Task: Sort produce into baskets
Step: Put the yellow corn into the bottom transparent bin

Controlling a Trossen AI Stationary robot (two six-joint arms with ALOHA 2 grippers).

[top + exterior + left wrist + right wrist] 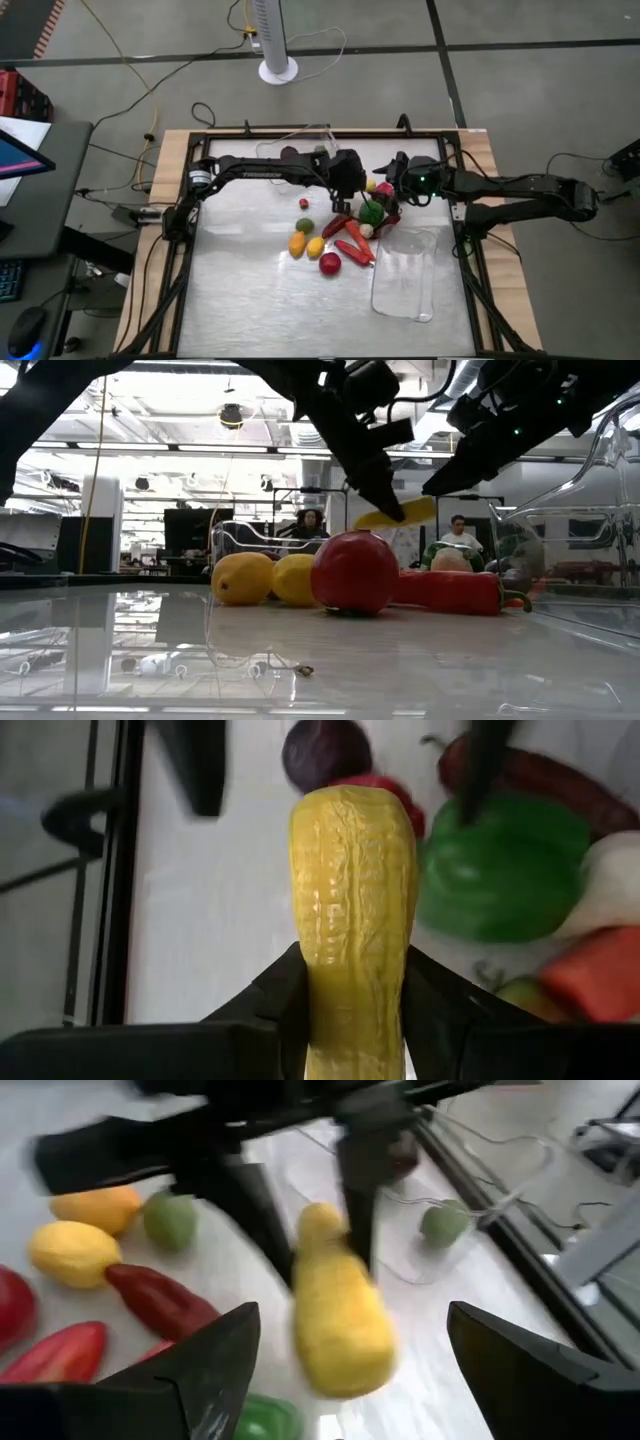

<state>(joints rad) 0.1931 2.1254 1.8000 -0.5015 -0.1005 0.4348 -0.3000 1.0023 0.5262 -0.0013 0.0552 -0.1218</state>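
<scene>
Left gripper [355,1020]: clamped on yellow corn [352,910], held above the produce pile.
Right gripper [350,1370]: fingers spread, empty, facing the corn.

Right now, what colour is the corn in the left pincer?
Yellow; the corn shows best in the left wrist view.

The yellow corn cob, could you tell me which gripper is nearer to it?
Left. The left gripper is shut on the yellow corn cob, holding it above the produce pile. The right gripper is open and faces the cob, apart from it.
</scene>
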